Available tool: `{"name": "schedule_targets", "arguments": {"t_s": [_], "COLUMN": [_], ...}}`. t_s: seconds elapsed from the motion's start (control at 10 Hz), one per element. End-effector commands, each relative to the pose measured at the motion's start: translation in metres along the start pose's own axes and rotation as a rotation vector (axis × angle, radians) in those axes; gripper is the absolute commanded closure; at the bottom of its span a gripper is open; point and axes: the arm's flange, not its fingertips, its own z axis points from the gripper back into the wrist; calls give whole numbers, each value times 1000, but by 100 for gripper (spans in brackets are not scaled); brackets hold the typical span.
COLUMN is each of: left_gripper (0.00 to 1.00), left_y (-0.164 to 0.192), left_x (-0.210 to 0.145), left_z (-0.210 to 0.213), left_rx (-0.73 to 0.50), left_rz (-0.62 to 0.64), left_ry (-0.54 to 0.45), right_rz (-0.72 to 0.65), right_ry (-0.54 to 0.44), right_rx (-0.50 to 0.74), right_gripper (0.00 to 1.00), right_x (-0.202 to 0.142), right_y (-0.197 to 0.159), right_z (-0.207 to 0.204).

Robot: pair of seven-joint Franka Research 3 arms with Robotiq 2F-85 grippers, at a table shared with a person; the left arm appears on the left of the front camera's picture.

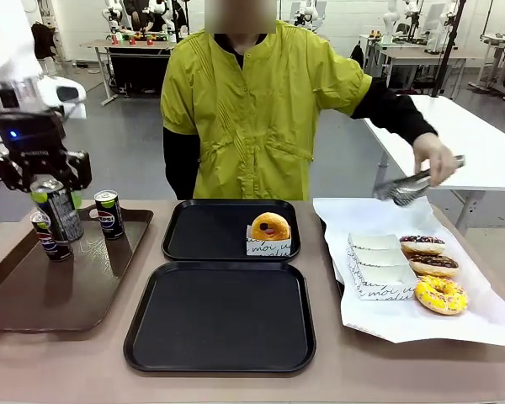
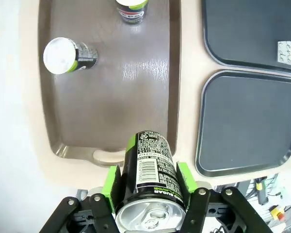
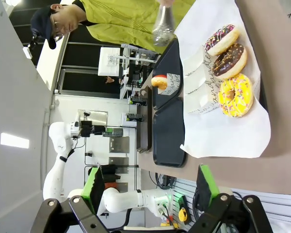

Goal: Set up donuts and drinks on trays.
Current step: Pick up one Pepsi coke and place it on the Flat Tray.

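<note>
Over the brown tray (image 1: 34, 311), left fingers (image 2: 111, 182) clamp a can (image 2: 153, 170), lid cropped; right fingers (image 3: 94, 187) spread wide

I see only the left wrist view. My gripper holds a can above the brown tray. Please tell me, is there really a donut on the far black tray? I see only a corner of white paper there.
Observer: Yes. One golden donut stands in a paper sleeve at the right end of the far black tray.
Operator: Thank you. Where is the person's hand?
Observer: The person's hand holds metal tongs above the white paper on the robot's right.
Operator: How many donuts lie on that paper?
Observer: Three: a far chocolate donut, a middle chocolate donut and a near yellow donut.
</note>
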Motion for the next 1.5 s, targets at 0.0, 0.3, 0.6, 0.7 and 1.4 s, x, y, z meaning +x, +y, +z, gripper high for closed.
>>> {"name": "schedule_targets", "arguments": {"t_s": [0.0,0.3,0.6,0.7,1.4], "left_gripper": [77,77,41,41,41], "left_y": [6,0,0,-11,-113], "left_x": [-12,0,-2,19,105], "left_z": [6,0,-4,-2,-28], "left_rx": [-16,0,5,12,62], "left_rz": [75,0,11,-28,-148], "left_ry": [-46,0,11,25,30], "right_rz": [7,7,7,7,7], "right_ry": [0,0,0,0,0], "right_rx": [11,11,11,11,11], "right_gripper": [0,0,0,0,0], "right_x": [0,0,0,0,0], "right_y": [0,0,0,0,0], "right_z": [-1,-1,-1,-1,-1]}}
